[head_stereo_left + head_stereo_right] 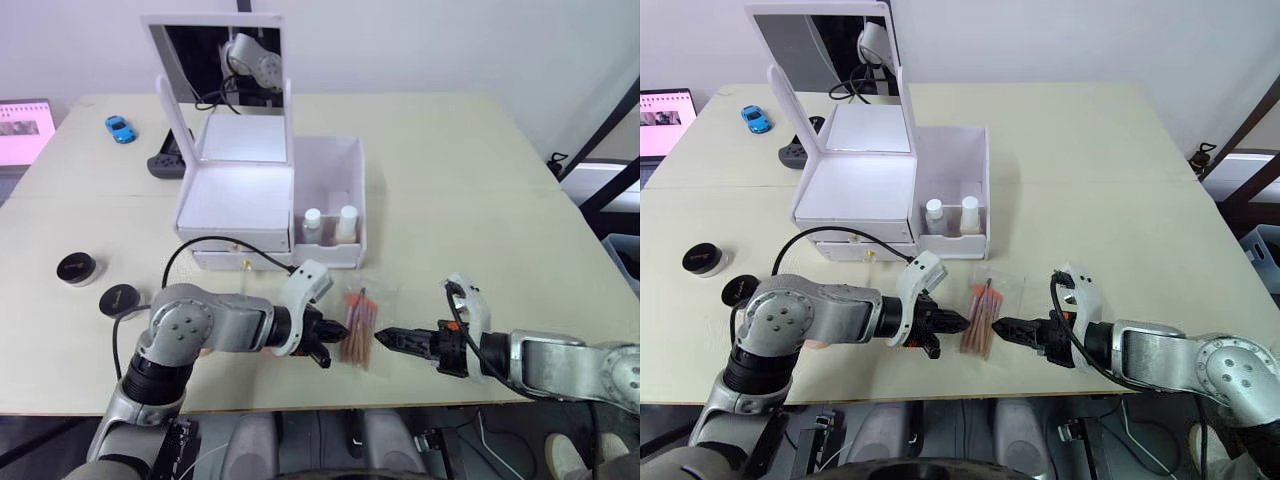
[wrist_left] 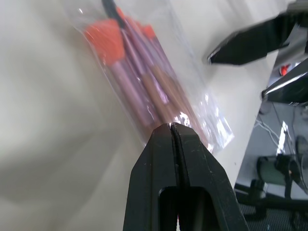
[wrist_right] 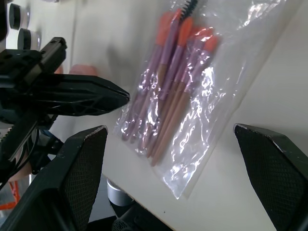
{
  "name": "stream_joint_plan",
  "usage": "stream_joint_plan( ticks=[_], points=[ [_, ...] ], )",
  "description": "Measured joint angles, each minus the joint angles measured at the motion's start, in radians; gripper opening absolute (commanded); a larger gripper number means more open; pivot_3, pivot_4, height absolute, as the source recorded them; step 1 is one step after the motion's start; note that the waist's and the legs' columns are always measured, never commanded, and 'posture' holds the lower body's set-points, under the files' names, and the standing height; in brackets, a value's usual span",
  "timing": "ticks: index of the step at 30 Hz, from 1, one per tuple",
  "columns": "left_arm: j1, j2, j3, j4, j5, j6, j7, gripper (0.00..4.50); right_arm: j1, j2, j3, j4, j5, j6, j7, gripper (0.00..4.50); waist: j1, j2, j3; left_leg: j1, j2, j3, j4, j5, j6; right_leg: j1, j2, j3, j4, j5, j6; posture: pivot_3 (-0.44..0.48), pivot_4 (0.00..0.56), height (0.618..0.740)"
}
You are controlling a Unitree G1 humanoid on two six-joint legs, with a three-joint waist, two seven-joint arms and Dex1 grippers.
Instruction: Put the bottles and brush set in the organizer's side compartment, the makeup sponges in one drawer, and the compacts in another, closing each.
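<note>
Brush set (image 1: 359, 323) in a clear plastic sleeve, flat on the table (image 1: 480, 180) near its front edge, just in front of the white organizer (image 1: 262, 195). Left gripper (image 1: 322, 336) at the sleeve's left edge, fingers pressed together, tips touching or just beside the plastic; cannot tell whether any film is pinched between them. Right gripper (image 1: 385, 337) at the sleeve's right edge, low over the table, jaws spread wide in its wrist view, holding nothing. Two white-capped bottles (image 1: 329, 222) upright in the organizer's open side compartment (image 1: 345, 170), so that part looks done. Two black compacts (image 1: 98, 284) well apart to the left, untouched. Lid with mirror (image 1: 213, 50) raised at the back. Drawer fronts (image 1: 245, 260) look shut.

Likely step: picking up the brush set for the side compartment.

Risks from here:
- Slippery, crinkly film: closing on the sleeve alone could yield a weak hold, with the brushes sliding or swinging inside and the packet dropping mid-carry.
- Closed left fingers nudging sideways could push the packet toward the right gripper or the table's front edge instead of lifting it.
- Both grippers close together: collision possible if both advance.
- Lowering into the compartment could knock over the bottles standing there.
</note>
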Motion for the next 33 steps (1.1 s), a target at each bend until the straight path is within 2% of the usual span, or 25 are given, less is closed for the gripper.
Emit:
stream_joint_plan(
  ticks=[13,20,23,30,31,33],
  points=[
    [0.006,-0.050,0.001,0.000,0.115,0.066,0.004,0.04,-0.123,0.210,0.067,0.126,0.009,0.052,-0.034,4.50,-0.003,-0.002,-0.003,0.001,0.000,-0.001,0.000,0.000,0.000,0.000,0.001,0.000,0.000,0.000,0.000,0.000,0.150,0.725],
    [-0.004,-0.073,0.003,-0.008,0.180,0.098,-0.035,0.04,-0.137,0.238,0.080,0.166,0.018,0.071,-0.022,4.50,-0.003,-0.002,-0.007,0.001,0.000,-0.001,-0.001,0.000,0.000,0.000,0.001,0.000,0.000,0.000,0.000,0.000,0.150,0.725],
    [-0.009,-0.081,0.007,-0.009,0.208,0.111,-0.055,0.00,-0.137,0.238,0.080,0.180,0.007,0.076,-0.010,3.65,-0.002,-0.002,-0.007,0.001,0.000,-0.001,0.000,0.000,0.000,0.000,0.001,0.000,0.000,0.000,0.000,0.000,0.150,0.725],
    [-0.017,-0.075,0.006,-0.018,0.268,0.113,-0.110,0.00,-0.138,0.240,0.080,0.229,-0.085,0.119,0.041,0.16,-0.003,-0.002,-0.007,0.000,0.000,-0.001,-0.001,0.000,0.000,0.000,0.001,0.000,0.000,0.000,0.000,0.000,0.150,0.725],
    [-0.018,-0.069,0.007,-0.019,0.273,0.113,-0.119,0.00,-0.144,0.244,0.079,0.228,-0.090,0.123,0.053,0.02,-0.004,-0.002,-0.007,0.000,0.000,-0.001,-0.001,0.000,0.000,0.000,0.001,0.000,0.000,0.000,0.000,0.000,0.150,0.725],
    [-0.020,-0.058,0.009,-0.022,0.286,0.113,-0.140,0.00,-0.150,0.244,0.076,0.235,-0.104,0.133,0.071,0.02,-0.003,-0.002,-0.007,0.000,0.000,-0.001,-0.001,0.000,0.000,-0.001,0.001,0.000,0.000,0.000,0.000,0.000,0.150,0.725]
  ],
)
